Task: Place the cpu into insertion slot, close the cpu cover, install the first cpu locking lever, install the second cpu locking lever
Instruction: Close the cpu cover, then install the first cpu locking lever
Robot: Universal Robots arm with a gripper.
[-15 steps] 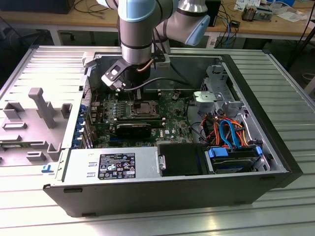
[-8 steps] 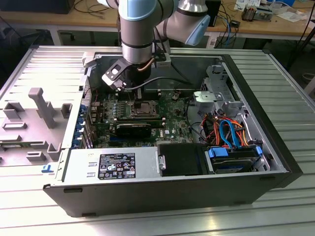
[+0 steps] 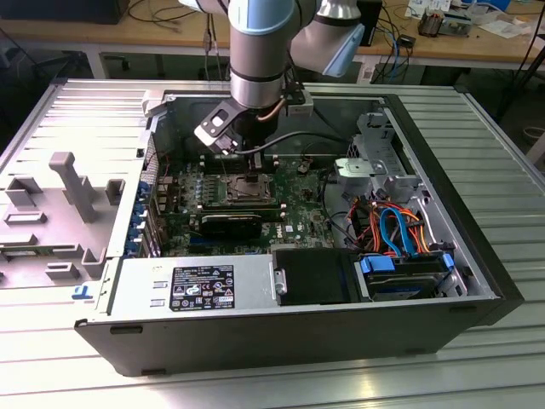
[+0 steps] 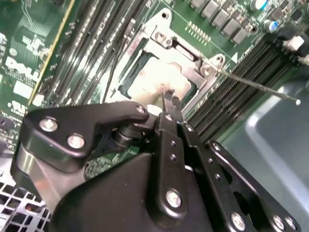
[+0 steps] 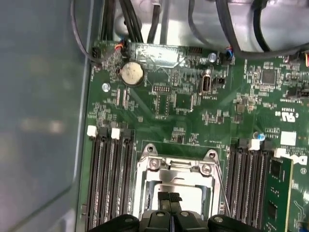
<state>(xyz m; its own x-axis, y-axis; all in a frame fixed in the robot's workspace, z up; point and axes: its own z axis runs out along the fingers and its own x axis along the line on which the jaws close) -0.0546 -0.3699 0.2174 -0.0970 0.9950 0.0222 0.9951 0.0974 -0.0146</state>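
Cpu (image 4: pixel 152 79) sits in insertion slot (image 3: pixel 247 186) beneath flat-lying cpu cover (image 5: pixel 178 169), locking lever (image 4: pixel 256 86) standing free; gripper (image 4: pixel 169 99) fingers pressed together, tips at its top face; likely hazard: sideways slip scratches chip, or unlatched cover lifts.

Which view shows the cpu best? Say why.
Second wrist view: the cpu sits near, its pale top face plain. First wrist view: the end effector hides part. Exterior view: far off.

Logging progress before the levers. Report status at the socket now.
Gripper shut, tips low over cpu. Chip seated, cpu cover down around it. One lever sticks out over memory slots, looks unlatched.
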